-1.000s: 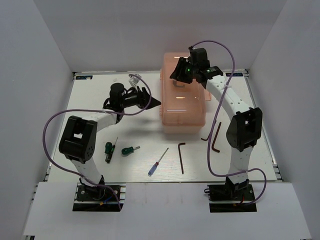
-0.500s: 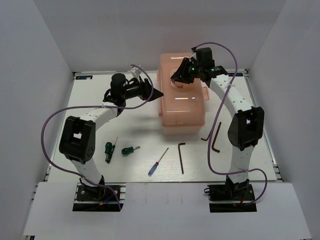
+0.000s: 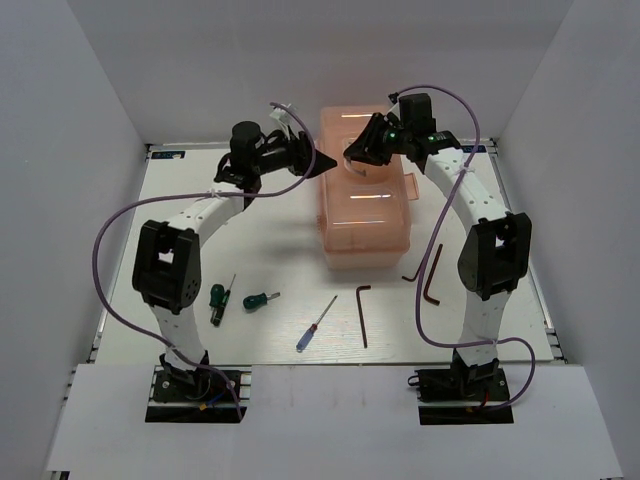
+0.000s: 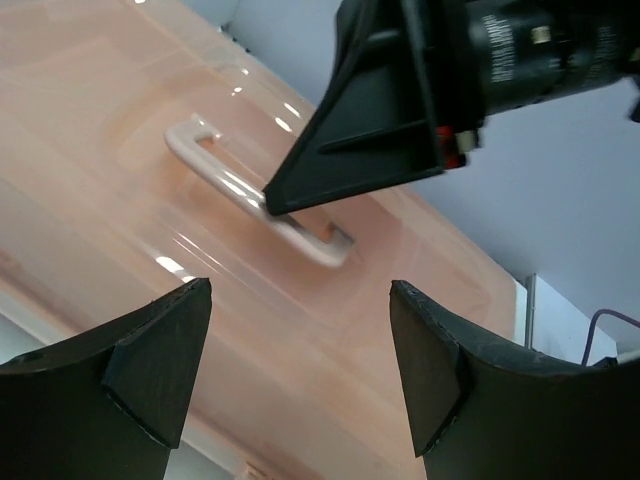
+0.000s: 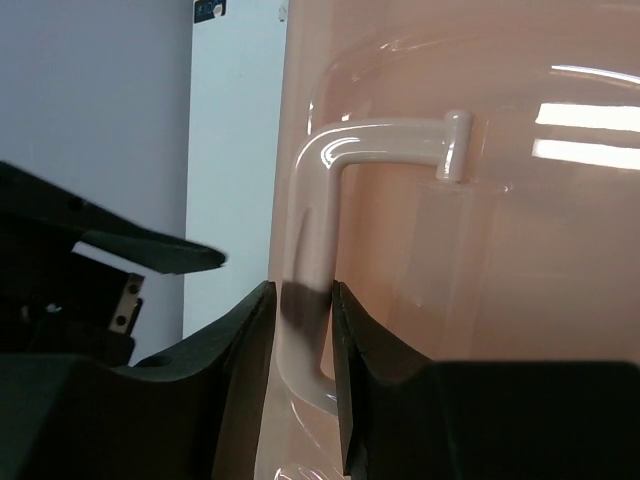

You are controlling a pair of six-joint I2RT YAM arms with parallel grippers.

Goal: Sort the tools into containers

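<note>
- The green-handled screwdrivers (image 3: 217,300) and the blue-handled screwdriver (image 3: 315,325) lie loose on the table (image 3: 500,320), unsorted because the box is shut.
- Our left gripper (image 4: 300,385) is at the toolbox's left edge with its jaws wide and holding nothing, and we judge it is moving in toward the handle beside the right gripper.
- The toolbox (image 3: 365,225) sits closed at the far middle. Our right gripper (image 5: 300,330) pinches its white handle (image 5: 322,190), presumably to lift the lid.
- The hex keys (image 3: 363,315) wait near the box's front.

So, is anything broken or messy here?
Nothing looks broken or spilled. The screwdrivers and hex keys lie loose on the table, and the toolbox lid is down, with the right gripper pinching its handle.
</note>
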